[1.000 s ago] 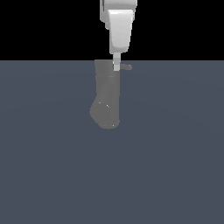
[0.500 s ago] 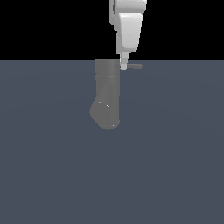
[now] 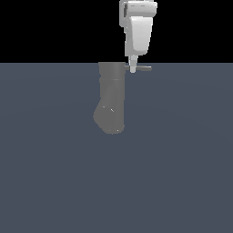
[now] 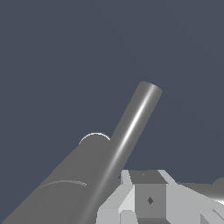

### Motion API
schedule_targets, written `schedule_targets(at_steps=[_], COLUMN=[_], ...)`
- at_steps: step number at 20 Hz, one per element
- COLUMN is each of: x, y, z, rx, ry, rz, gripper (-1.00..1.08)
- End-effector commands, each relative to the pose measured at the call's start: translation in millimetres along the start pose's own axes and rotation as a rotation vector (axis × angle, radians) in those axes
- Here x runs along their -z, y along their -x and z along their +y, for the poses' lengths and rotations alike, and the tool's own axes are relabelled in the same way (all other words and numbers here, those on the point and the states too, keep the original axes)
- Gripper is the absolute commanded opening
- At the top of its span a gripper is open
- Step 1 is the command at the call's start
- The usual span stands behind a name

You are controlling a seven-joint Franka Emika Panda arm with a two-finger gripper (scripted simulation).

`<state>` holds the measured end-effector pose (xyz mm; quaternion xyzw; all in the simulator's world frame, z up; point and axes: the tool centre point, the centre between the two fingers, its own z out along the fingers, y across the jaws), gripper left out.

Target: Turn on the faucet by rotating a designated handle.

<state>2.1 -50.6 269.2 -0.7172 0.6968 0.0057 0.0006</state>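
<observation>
Handle (image 3: pixel 144 68) — a thin, stiff grey rod jutting from the top of the upright faucet (image 3: pixel 110 98) toward the exterior view's right. It likely pivots rigidly; push near its free tip for leverage. End effector (image 3: pixel 133 69) sits against the rod — finger spread I cannot tell.

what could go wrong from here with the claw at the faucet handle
The claw meets the handle with only a thin fingertip, so it may slip past the rod's free end. That contact sits close to the faucet body, so a push may turn the handle little. Whether the claw is open or shut is unclear.
</observation>
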Motion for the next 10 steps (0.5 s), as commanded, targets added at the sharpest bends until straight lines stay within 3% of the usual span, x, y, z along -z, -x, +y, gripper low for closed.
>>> schedule_targets(at_steps=[1, 10], x=[0.5, 0.9], y=[-35.0, -54.2], z=[-3.6, -16.5], rx=[-0.050, -0.060], ry=[-0.007, -0.007], rz=[0.008, 0.009], gripper=[-1.00, -1.00])
